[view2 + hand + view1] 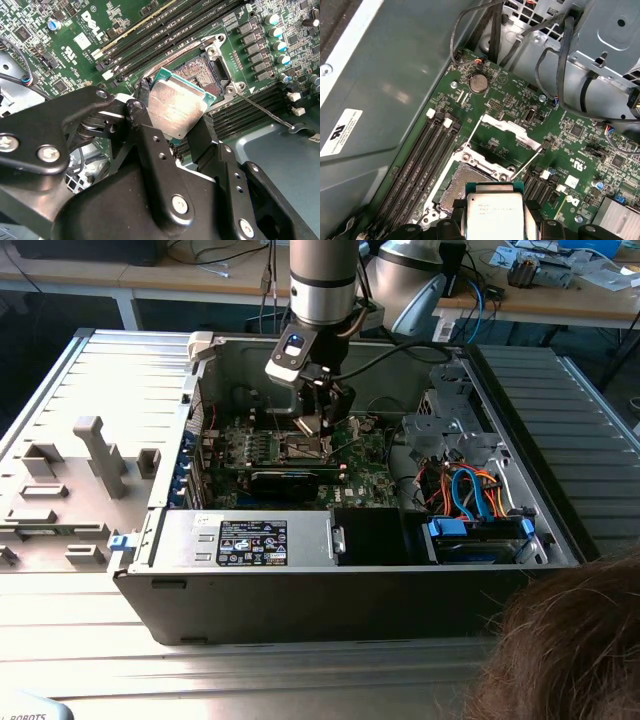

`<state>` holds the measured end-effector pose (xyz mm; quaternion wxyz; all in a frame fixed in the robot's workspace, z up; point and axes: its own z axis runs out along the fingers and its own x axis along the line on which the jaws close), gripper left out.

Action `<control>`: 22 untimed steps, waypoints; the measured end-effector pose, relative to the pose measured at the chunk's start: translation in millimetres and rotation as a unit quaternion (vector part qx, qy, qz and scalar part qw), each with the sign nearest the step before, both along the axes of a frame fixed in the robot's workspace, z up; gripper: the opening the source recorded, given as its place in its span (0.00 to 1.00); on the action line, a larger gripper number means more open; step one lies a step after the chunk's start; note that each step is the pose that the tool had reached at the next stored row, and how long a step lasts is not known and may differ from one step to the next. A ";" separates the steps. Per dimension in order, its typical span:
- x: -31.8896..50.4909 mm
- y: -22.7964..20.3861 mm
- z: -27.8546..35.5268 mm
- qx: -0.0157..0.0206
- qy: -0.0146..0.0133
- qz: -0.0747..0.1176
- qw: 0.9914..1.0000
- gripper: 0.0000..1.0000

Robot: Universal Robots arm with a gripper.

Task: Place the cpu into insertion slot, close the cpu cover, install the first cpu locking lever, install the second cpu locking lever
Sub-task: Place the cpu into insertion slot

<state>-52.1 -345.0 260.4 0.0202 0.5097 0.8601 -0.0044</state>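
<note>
Silver-grey cpu, gripped by its edges in my fingers, hangs just above the insertion slot. The cpu cover stands open, clearing access.

Ribbed grey metal table, open computer case lying on it, grey blocks at the exterior view's left

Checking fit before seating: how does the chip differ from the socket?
The chip has a dull silver top; the socket is a dark pin field in a silvery rim. The chip is clamped in the gripper above the board; the socket sits fixed in it, uncovered. Both are square.
</note>
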 end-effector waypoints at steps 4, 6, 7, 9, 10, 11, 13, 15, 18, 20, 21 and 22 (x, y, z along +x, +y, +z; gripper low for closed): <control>0.0 0.0 -0.4 -0.001 0.000 -0.007 1.000 0.55; 0.0 0.0 -0.5 -0.001 0.000 -0.008 1.000 0.55; 0.0 0.0 -0.7 -0.001 0.000 -0.011 1.000 0.55; 0.0 0.0 -0.8 -0.002 0.000 -0.014 1.000 0.55; 0.0 0.0 -0.9 -0.002 0.000 -0.015 1.000 0.55; 0.0 0.0 -0.9 -0.002 0.000 -0.016 1.000 0.55; 0.0 0.0 -1.1 -0.003 0.000 -0.020 1.000 0.55; 0.0 0.0 -1.2 -0.003 0.000 -0.022 1.000 0.55; 0.0 0.0 -1.5 -0.004 0.000 -0.028 1.000 0.55; 0.0 0.0 -1.7 -0.005 0.000 -0.032 0.999 0.55; 0.0 0.0 -1.8 -0.005 0.000 -0.033 0.999 0.55; 0.0 0.0 -1.8 -0.005 0.000 -0.035 0.999 0.55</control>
